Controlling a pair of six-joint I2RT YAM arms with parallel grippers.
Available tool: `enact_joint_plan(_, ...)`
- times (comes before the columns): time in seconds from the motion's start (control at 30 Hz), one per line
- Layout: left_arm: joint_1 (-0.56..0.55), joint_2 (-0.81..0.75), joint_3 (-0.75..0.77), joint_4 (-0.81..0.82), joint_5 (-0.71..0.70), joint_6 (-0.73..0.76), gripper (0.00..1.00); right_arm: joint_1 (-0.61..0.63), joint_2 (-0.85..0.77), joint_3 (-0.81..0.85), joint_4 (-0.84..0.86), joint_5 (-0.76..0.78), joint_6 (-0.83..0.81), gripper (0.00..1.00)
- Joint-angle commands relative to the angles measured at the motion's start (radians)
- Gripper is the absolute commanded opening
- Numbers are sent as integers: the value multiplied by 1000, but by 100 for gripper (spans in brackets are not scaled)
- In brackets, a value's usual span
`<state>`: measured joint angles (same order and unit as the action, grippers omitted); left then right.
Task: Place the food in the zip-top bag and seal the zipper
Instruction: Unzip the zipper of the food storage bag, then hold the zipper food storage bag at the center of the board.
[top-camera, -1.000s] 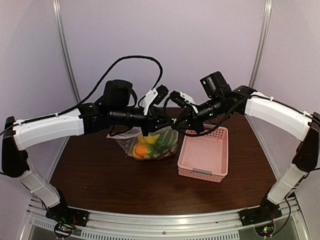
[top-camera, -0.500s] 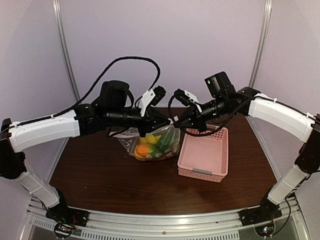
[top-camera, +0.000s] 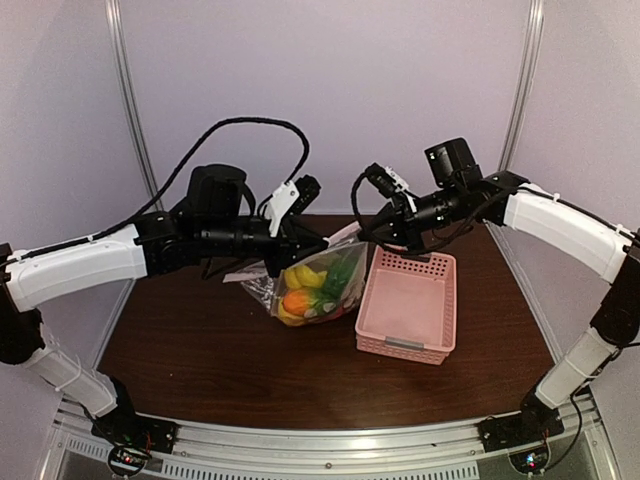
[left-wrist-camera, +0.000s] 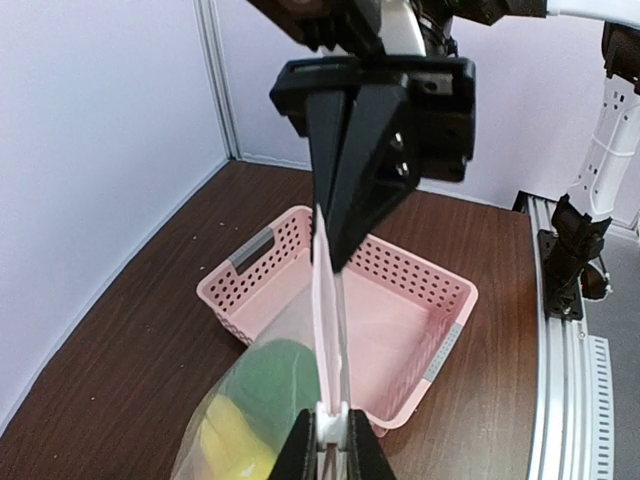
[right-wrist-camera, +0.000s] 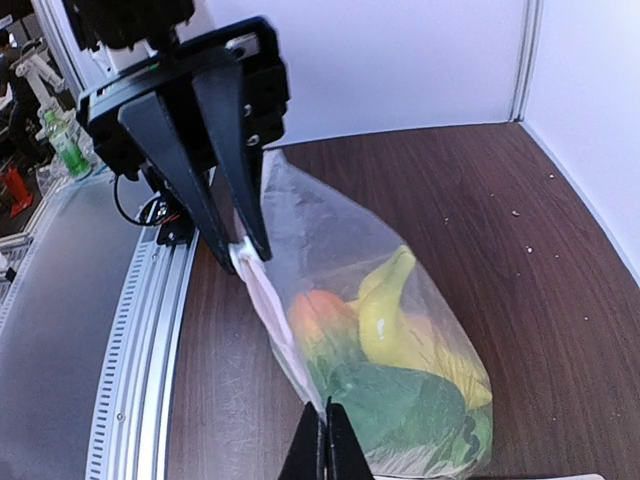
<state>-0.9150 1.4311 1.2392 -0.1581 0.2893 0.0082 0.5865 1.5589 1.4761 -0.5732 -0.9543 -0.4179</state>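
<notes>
The zip-top bag (top-camera: 315, 285) hangs between my two grippers above the table, holding the food: a yellow banana (right-wrist-camera: 385, 300), an orange (right-wrist-camera: 318, 315) and a green pepper (right-wrist-camera: 400, 400). My left gripper (left-wrist-camera: 331, 450) is shut on the zipper's white slider (left-wrist-camera: 331, 420). The zipper strip (left-wrist-camera: 328, 320) runs taut from there to my right gripper (left-wrist-camera: 335, 245), which is shut on the strip's far end. In the right wrist view my right gripper (right-wrist-camera: 326, 440) pinches the bag's edge, and my left gripper (right-wrist-camera: 243, 255) holds the slider at the other end.
The pink slatted basket (top-camera: 408, 305) stands just right of the bag, under my right arm, with nothing showing inside it. It also shows in the left wrist view (left-wrist-camera: 400, 290). The clear plastic (top-camera: 250, 272) of the bag's other end sticks out left past my left gripper.
My grippers have drawn apart, left going left and right going right and up. The bag's mouth edge is now stretched straight between them, and the bag hangs more tilted.
</notes>
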Motion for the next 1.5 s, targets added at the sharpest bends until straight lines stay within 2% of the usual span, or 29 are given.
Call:
enact_joint_plan(0.0, 36, -90, -68, -140, -77, 42, 0, -142, -54, -6, 83, -10, 53, 0)
enact_joint_plan(0.27, 52, -206, -167, -166, -127, 38, 0, -224, -45, -43, 163, -17, 94, 0)
enact_joint_plan(0.4, 53, -224, -185, -147, -113, 26, 0, -189, -45, -46, 165, -68, 124, 0)
enact_joint_plan(0.43, 53, -223, -185, -133, -102, 21, 0, -164, -43, -42, 145, -71, 127, 8)
enact_joint_plan(0.5, 53, -217, -181, -102, -63, 11, 0, -111, -33, -29, 95, -104, 115, 35)
enact_joint_plan(0.57, 53, -207, -170, -77, -44, -1, 0, -61, -20, -9, 30, -143, 104, 55)
enact_joint_plan(0.7, 53, -183, -152, -42, 3, -5, 0, 13, 19, 42, -82, -151, 85, 61)
enact_joint_plan(0.87, 53, -155, -143, -16, 44, -5, 0, 44, 66, 55, -68, -128, 121, 64)
enact_joint_plan(0.93, 53, -148, -139, -15, 50, -5, 0, 54, 82, 58, -54, -122, 134, 63)
enact_joint_plan(1.1, 53, -138, -127, -21, 60, -5, 0, 80, 119, 84, -53, -127, 143, 48)
enact_joint_plan(1.23, 53, -138, -125, -29, 60, -5, 0, 88, 134, 105, -42, -135, 154, 25)
enact_joint_plan(1.3, 53, -137, -124, -34, 59, -5, 0, 89, 138, 115, -48, -133, 147, 0)
enact_joint_plan(1.47, 53, -140, -120, -99, 43, -5, 0, 74, 106, 157, -120, -97, 31, 0)
